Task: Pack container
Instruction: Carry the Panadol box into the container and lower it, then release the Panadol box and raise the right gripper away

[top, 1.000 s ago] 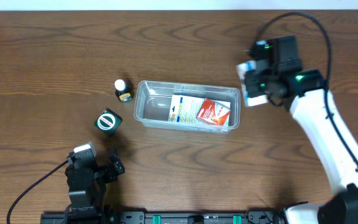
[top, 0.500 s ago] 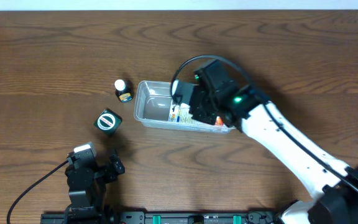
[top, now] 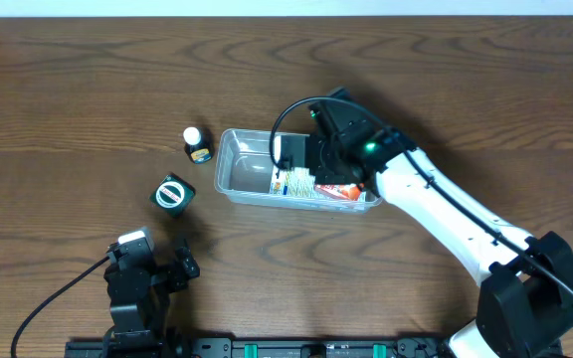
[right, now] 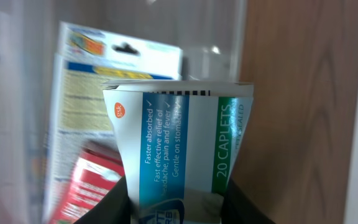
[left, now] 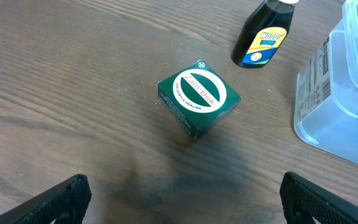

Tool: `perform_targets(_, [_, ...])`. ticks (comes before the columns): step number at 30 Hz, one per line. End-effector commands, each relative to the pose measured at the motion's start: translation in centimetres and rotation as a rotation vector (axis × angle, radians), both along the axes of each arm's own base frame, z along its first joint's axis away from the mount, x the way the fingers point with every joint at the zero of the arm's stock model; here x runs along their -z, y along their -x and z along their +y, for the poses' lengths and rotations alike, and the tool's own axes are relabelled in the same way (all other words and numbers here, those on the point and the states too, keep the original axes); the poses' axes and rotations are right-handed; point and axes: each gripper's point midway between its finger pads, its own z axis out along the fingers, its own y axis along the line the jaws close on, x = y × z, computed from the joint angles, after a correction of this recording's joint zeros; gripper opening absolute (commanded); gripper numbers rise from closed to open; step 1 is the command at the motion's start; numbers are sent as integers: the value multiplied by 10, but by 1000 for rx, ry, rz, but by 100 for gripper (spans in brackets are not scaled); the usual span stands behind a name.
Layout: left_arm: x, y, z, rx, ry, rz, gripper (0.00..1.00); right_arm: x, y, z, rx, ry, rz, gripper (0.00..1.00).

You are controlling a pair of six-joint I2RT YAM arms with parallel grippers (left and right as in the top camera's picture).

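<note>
Nearest, the left gripper [left: 182, 200] hangs to the near left of the container [top: 239, 169], well apart from it, with its fingers spread wide and empty. The container lies on the wooden table [top: 88, 80]. It is a clear, long, shallow tub with rounded corners, and a white card [right: 79, 93] and a red box [right: 89, 186] are inside. Over its middle the right gripper [right: 180, 206] clamps a blue-and-white caplets box [right: 178, 143], seemingly above the bottom.

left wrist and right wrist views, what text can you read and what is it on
"Zam-Buk": top of the green box.
"Woods": label of the dark bottle.
"20 CAPLETS": green band of the caplet box.
"Faster absorbed", "Fast effective relief of", "Gentle on stomach": blue band of the same box; the rest is cut off.
Too small to read: the barcode sticker on the container.
Too blurred to read: the white card and the red packet.
</note>
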Motion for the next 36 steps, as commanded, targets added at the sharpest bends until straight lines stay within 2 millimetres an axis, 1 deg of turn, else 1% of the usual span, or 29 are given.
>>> perform_targets(1, [6, 1, 1, -2, -5, 13, 98, -1, -8, -6, -13, 7, -18, 42])
perform_targets(2, [6, 1, 1, -2, -5, 13, 98, -1, -9, -6, -13, 6, -19, 49])
perform_targets(4, [6, 1, 1, -2, -5, 13, 98, -1, -7, -4, -18, 6, -19, 54])
perform_targets(7, [6, 1, 1, -2, -5, 13, 98, -1, -2, 2, -36, 8, -17, 58])
perform_targets(9, [6, 1, 1, -2, -5, 13, 98, 0, 1, 6, -45, 10, -16, 58])
perform_targets(10, [6, 1, 1, -2, -5, 13, 98, 0, 1, 5, -40, 16, -18, 57])
perform_targets(12, [6, 1, 1, -1, -5, 13, 98, 0, -1, 3, 30, 7, -13, 54])
perform_targets(16, [6, 1, 1, -2, -5, 13, 98, 0, -4, -3, 222, -74, 53, 45])
perform_targets(17, [6, 1, 1, -2, -5, 13, 98, 1, -4, -5, 271, -93, 72, 41])
perform_targets(19, [6, 1, 1, -2, -5, 13, 98, 3, -4, -10, 351, -118, 106, 30])
perform_targets(20, [6, 1, 1, -2, -5, 13, 98, 3, -3, -11, 392, -137, 126, 27])
perform_targets(22, [6, 1, 1, -2, -5, 13, 98, 4, -1, -11, 470, -178, 165, 27])
perform_targets(24, [6, 1, 1, -2, -5, 13, 98, 5, 1, -10, 510, -196, 190, 27])
perform_targets(27, [6, 1, 1, -2, -5, 13, 98, 9, 10, -5, 496, -209, 242, 22])
perform_targets(29, [6, 1, 1, -1, -5, 13, 98, 14, 13, -3, 487, -211, 267, 23])
perform_targets(32, [6, 1, 1, -1, -5, 13, 98, 22, 13, -2, 502, -205, 282, 22])
perform_targets(36, [6, 1, 1, -2, -5, 13, 98, 23, 16, 9, 489, -251, 328, 22])
